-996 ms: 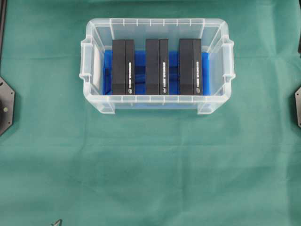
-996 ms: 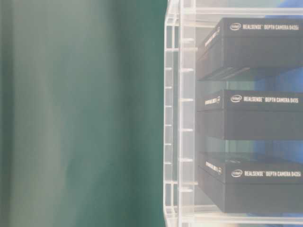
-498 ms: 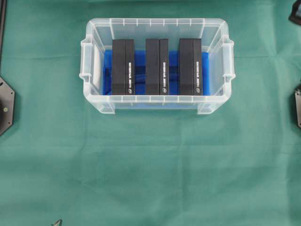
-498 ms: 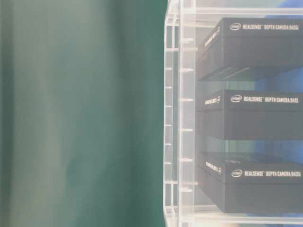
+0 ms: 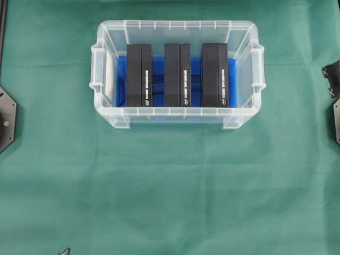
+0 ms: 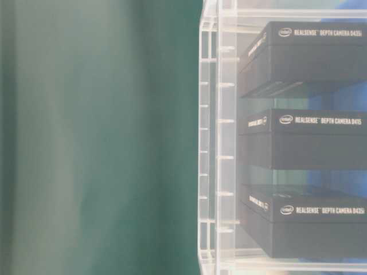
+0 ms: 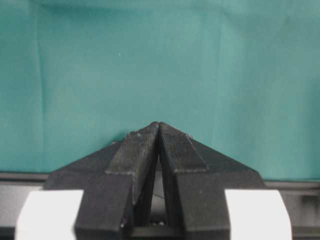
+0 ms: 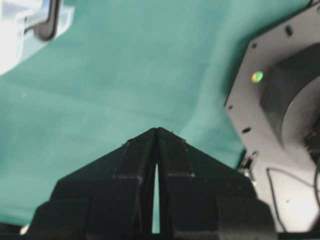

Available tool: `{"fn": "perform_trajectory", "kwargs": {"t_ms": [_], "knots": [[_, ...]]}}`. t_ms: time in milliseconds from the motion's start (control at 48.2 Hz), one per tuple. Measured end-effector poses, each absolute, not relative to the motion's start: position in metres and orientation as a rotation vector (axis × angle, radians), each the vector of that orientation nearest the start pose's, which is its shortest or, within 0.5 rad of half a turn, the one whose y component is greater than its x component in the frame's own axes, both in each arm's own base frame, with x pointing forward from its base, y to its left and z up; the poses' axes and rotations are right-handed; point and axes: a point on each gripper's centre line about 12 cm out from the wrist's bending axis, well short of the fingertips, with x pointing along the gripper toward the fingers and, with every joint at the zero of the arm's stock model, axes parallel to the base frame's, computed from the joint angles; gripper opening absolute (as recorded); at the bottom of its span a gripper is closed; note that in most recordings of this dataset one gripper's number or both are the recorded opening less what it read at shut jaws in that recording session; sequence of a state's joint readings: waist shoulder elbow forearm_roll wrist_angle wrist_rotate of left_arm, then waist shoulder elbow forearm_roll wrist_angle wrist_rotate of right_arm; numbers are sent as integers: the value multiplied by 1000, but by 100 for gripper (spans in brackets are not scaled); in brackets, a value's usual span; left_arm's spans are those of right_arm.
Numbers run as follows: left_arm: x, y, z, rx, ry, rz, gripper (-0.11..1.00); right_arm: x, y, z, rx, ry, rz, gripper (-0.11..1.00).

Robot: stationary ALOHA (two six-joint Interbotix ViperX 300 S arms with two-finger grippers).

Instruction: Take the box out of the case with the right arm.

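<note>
The clear case (image 5: 175,25) stands at the back middle of the green cloth, with a blue sheet (image 5: 238,79) on its bottom. Three black boxes stand in it side by side: left (image 5: 139,74), middle (image 5: 177,74) and right (image 5: 214,74). The table-level view shows the case wall (image 6: 221,137) and a box's printed side (image 6: 309,54). A black part of the right arm (image 5: 333,74) shows at the right edge, apart from the case. My right gripper (image 8: 157,130) is shut and empty over the cloth, with a case corner (image 8: 20,30) far off. My left gripper (image 7: 159,125) is also shut and empty.
Green cloth (image 5: 170,191) covers the table in front of the case. Arm base plates sit at the left edge (image 5: 6,119) and the right edge (image 5: 337,119). The right base (image 8: 280,100) lies close beside my right gripper.
A black part of the right arm has come into the overhead view, moving from the top right corner down to the middle of the right edge. Case and boxes have not moved.
</note>
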State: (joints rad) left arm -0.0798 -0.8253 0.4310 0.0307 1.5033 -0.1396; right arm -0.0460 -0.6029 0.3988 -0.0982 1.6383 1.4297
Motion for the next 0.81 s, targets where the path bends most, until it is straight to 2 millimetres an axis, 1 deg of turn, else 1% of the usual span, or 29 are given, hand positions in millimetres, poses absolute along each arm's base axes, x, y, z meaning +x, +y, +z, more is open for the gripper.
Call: {"fn": "perform_trajectory", "kwargs": {"t_ms": [62, 249, 332, 415, 560, 809], "knots": [[149, -8, 384, -63, 1109, 33, 0, 189, -29, 350, 1114, 1078, -1125, 0], [149, -8, 384, -61, 1109, 34, 0, 192, -66, 342, 1062, 1111, -1147, 0], [149, -8, 384, -66, 1109, 35, 0, 193, -85, 340, 1083, 1082, -1171, 0], [149, -8, 384, -65, 1109, 34, 0, 195, -95, 339, 1104, 1049, -1187, 0], [150, -8, 383, -65, 1111, 34, 0, 199, -100, 338, 1111, 1023, -1183, 0], [149, -8, 383, -64, 1112, 34, 0, 200, -98, 338, 1151, 1016, -1176, 0]]}}
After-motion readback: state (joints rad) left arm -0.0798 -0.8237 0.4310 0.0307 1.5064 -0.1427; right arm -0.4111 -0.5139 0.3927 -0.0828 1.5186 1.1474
